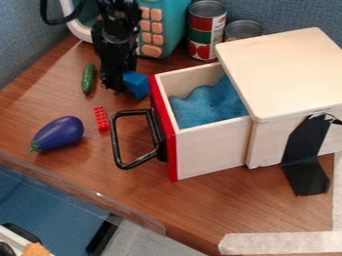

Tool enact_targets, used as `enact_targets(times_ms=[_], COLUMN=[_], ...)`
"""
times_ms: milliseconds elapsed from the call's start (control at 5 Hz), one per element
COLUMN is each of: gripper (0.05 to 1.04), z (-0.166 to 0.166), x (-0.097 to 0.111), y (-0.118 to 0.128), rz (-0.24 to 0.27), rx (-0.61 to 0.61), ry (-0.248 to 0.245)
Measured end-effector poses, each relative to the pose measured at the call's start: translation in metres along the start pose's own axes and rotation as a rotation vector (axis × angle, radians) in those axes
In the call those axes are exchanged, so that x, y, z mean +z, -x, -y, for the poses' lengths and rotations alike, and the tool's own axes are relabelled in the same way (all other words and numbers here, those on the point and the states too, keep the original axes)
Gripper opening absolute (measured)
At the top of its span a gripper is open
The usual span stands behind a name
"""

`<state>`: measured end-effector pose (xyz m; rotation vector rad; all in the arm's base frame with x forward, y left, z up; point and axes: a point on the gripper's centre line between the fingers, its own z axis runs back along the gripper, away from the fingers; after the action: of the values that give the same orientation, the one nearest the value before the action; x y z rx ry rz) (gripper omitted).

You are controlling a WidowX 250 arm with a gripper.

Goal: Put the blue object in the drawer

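The black gripper (117, 84) hangs low over the table at the upper left, just left of the drawer. A small blue block (136, 84) is right beside its lower end, between it and the drawer's red front. Part of the block is hidden behind the gripper, and whether it is held cannot be made out. The wooden drawer (212, 150) is pulled out of its box toward the left, its black handle (119, 145) facing left. Inside the drawer is a blue, spongy-looking lining (208, 104).
A purple eggplant (58, 134) and a red brick (101, 119) lie left of the handle. A green cucumber (88, 79) lies left of the gripper. Cans (206, 30) and a teal toy appliance (172, 25) stand behind. The box's wooden lid (284, 72) is right of the drawer opening.
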<state>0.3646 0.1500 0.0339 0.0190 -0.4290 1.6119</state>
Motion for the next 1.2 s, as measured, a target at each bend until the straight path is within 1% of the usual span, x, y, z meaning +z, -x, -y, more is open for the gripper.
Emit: enact_targets(times_ms=[200, 400, 600, 800, 1000, 1200], gripper=[0.600, 0.600, 0.600, 0.600, 0.600, 0.600], z=[0.010, 0.015, 0.017, 0.014, 0.007, 0.003], x=[0.034, 0.071, 0.103, 0.128, 0.149, 0.154], y=[-0.011, -0.015, -0.017, 0.005, 0.039, 0.057], rz=[-0.047, -0.083, -0.103, -0.143, -0.155, -0.162], rx=[-0.021, -0.049, -0.064, -0.123, -0.215, -0.253], ry=[-0.027, -0.007, 0.037, 0.084, 0.129, 0.152])
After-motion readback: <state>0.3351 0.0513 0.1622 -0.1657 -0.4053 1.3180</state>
